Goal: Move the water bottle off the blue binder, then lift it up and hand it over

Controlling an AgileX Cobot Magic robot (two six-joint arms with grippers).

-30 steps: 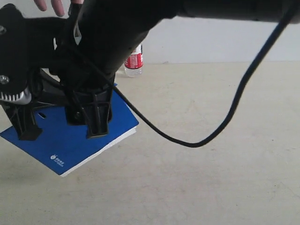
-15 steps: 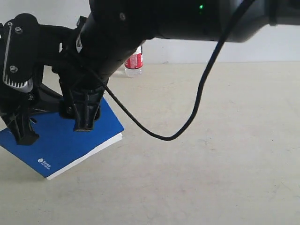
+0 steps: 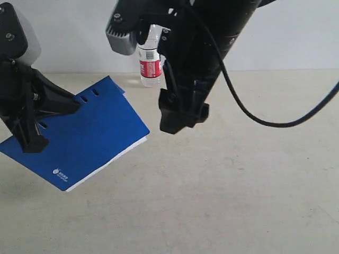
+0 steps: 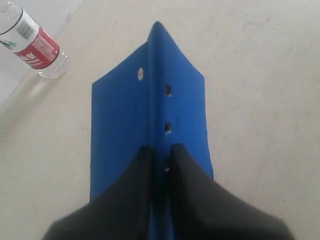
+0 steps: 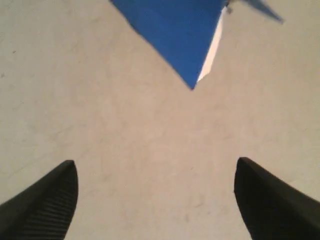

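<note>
Jaws of left gripper [image 4: 159, 150] clamped on blue binder [image 3: 90, 135] spine, that side raised. Right gripper [image 5: 155, 170] jaws wide apart, nothing held. Water bottle [image 3: 150, 63] upright on worktop [image 3: 238, 185], off binder. Binder likely stiff, slick; spine grip suits.

Closed blue binder [image 3: 90, 132] sits tilted: slotted spine edge raised, pinched in the left gripper [image 4: 160, 150]; logo corner low, white pages showing. Clear water bottle [image 3: 150, 63], red-white label, upright by the wall, apart from it.
</note>
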